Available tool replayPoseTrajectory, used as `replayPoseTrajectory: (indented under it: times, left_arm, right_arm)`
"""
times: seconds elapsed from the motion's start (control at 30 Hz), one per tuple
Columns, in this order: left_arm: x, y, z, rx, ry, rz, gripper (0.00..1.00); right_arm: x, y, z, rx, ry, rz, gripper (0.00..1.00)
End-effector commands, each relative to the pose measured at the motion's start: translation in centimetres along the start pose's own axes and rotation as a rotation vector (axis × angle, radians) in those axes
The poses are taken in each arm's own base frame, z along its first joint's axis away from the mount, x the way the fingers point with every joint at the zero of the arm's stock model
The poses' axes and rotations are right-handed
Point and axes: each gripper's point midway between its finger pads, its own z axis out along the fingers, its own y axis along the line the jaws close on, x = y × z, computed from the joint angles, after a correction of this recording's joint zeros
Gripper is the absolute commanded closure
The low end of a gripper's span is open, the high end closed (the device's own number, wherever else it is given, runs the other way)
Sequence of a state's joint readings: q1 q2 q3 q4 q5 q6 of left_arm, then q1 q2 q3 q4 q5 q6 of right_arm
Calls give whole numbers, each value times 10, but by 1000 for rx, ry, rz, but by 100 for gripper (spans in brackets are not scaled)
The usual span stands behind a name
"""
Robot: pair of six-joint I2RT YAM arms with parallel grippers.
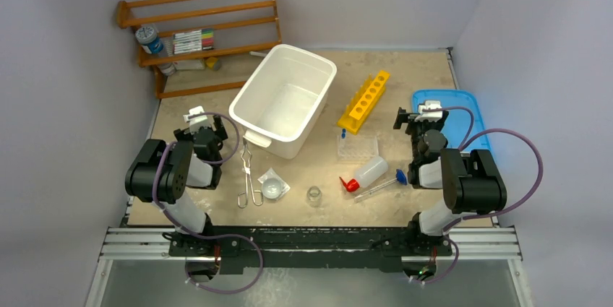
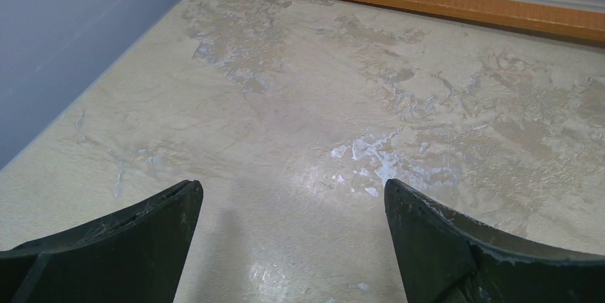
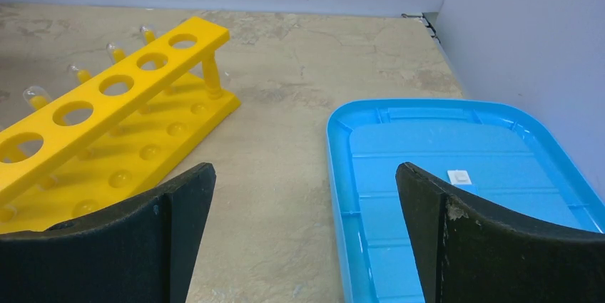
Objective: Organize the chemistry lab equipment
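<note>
Both arms sit folded at the near edge, nothing held. Left gripper [image 2: 291, 189]: jaws wide, only bare table [image 2: 300, 89] between them. Right gripper [image 3: 305, 171]: jaws wide too, empty, hovering by the blue tray [image 3: 456, 139].

The loose equipment lies in a row on the table near the bases, between the two arms. Left to right:
- metal tongs [image 1: 249, 177], handles toward the near side
- round dish in packet [image 1: 273, 188], just beside the tongs
- tiny glass jar [image 1: 314, 195], upright, standing alone
- squeeze bottle [image 1: 367, 173], on its side, red cap pointing near-left
- thin blue-ended tube [image 1: 379, 187], just beside the bottle, blue end to the right

Mid table: a clear flat plate [image 1: 357, 146] just beyond the bottle. Past that, the white bin [image 1: 285, 97] looks empty, and the yellow tube rack [image 1: 364, 101] lies to its right. The blue tray is far right and bare except for a small white tag. In the far-left corner there's a wooden shelf [image 1: 202, 32] with markers [image 1: 194, 40].

Step, as I judge it: the very start. No item is sorted yet, and each arm is poised for a first pick.

Next move: pick one item per arm. The tongs or the dish suit the left, the bottle or the tube the right. Each gripper has to come back toward the near side and drop to table height. The tube and the packet are flat and thin, so they need a low, careful pinch. Destination is unclear; the bin or the tray seems likely.
</note>
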State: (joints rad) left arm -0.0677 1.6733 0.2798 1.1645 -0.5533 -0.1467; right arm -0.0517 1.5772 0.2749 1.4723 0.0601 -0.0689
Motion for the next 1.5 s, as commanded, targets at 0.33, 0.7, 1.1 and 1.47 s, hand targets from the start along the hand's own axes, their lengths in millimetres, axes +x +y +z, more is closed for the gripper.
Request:
replayPoseTrajectory:
  times: [0.33,0.7,1.1,1.47]
  left_arm:
    - [-23,-5,6,14,-63,-60,0]
    - [-145,6,-10,-76,-191,-321,0]
    - [-318,-38,-86,265,-132,-719,0]
    - [-252,-95,-108,555,171,-551,100]
  right_arm:
    - [-40,-28,-2,154,-135,31,0]
    - [-159,26,-4,-167,-129,205,0]
    - [-238,114,-54,-699,-7,620,0]
    - [-242,186,-115,-1022,9,512,100]
